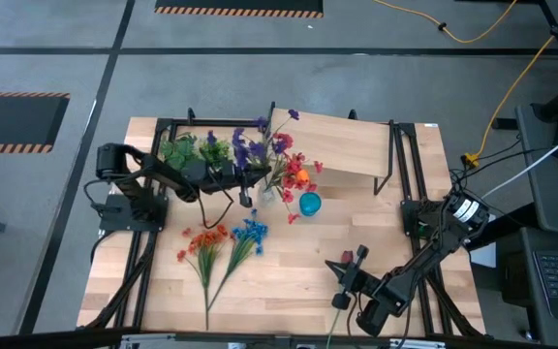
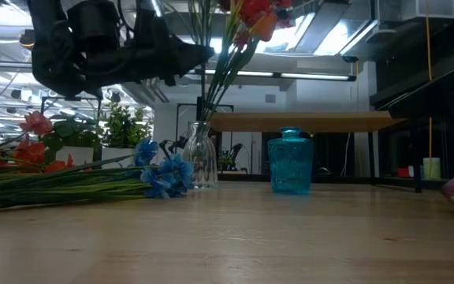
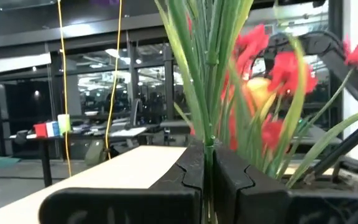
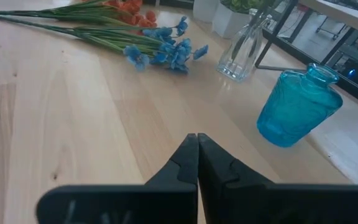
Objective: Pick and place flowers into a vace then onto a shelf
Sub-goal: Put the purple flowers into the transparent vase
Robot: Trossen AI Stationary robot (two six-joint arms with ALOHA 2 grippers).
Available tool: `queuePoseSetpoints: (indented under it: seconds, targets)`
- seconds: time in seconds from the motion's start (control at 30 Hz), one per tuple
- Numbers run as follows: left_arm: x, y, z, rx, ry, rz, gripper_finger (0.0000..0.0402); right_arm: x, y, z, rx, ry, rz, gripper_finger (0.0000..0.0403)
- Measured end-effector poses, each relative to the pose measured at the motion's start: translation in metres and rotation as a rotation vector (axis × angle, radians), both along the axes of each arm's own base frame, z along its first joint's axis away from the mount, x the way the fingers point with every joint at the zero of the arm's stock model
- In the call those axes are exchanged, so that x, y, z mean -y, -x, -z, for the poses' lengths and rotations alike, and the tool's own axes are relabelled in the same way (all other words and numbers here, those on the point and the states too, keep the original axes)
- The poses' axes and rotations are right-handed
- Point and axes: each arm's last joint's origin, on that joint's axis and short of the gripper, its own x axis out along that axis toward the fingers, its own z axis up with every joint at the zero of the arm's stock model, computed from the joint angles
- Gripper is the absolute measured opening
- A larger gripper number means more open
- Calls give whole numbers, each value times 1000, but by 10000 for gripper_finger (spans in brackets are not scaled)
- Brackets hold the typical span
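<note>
1. Left gripper (image 3: 208, 152): pinched tight on a green stem of the purple spray (image 3: 272, 74); poised above the clear vase (image 1: 265, 195), towards the back of the table (image 1: 289, 281).
2. Red spray: standing near upright, stems running down into the clear vase (image 2: 200, 156) in the low view. Reads as one bunch already seated in the vase.
3. Just beside that vase: teal vase (image 1: 309, 204), nothing in it as far as the right wrist view shows.
4. Left to do, nearer the front: orange spray (image 1: 206, 242) and blue spray (image 1: 250, 233), lying flat on the table side by side, stems pointing to the front edge, well apart from either gripper.
5. Behind the left arm: green tufts (image 1: 192, 150); cannot tell whether lying loose or standing in something.
6. Shelf (image 1: 347, 145): at the back right, bare on top; no vase on it, so that last step not begun.
7. Right gripper (image 4: 197, 138): fully closed, holding nothing, waiting over bare wood at the front right.
8. Judged overall: early. Red bunch in, purple bunch about in, two sprays at least to fetch, then the lift to the shelf.
</note>
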Motion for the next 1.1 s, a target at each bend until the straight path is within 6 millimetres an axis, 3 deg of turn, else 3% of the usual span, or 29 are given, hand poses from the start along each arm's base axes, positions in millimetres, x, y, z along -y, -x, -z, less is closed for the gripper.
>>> queuePoseSetpoints:
  seconds: [0.63,1.1]
  targets:
    - [3,-6,21,-133,46,51,19,-1,0,0,-14,10,-10,0]
    - [10,-8,23,-170,-16,-35,106,-1,0,1,-35,-7,-19,0]
